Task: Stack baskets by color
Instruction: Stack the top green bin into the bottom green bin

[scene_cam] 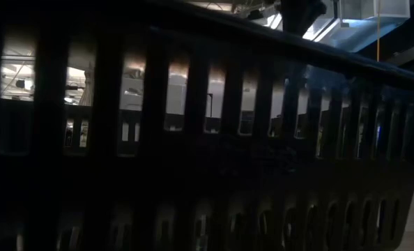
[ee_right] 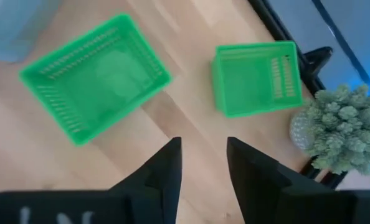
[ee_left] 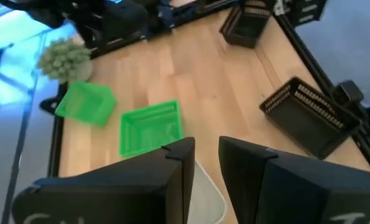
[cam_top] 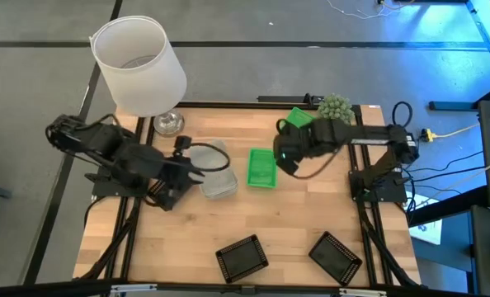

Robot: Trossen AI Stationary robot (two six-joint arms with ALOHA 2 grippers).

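Two green baskets lie on the table: one (cam_top: 262, 167) at the middle, flat on its bottom, and one (cam_top: 299, 118) near the far edge, partly under my right arm. Grey-white baskets (cam_top: 218, 177) lie left of the middle. Two black baskets (cam_top: 242, 256) (cam_top: 336, 256) sit near the front edge. My left gripper (cam_top: 194, 172) hangs above the grey-white baskets (ee_left: 207, 193), open, with nothing between its fingers (ee_left: 207, 162). My right gripper (cam_top: 285, 158) hangs open over bare wood between the two green baskets (ee_right: 94, 74) (ee_right: 256, 78), fingers pointing steeply down (ee_right: 203, 162).
A white lamp (cam_top: 142, 66) stands at the far left corner and a small green plant (cam_top: 334, 106) at the far edge near the right arm. In the low view, a black basket's mesh wall (scene_cam: 207, 160) fills the picture. Bare wood lies at the table's middle front.
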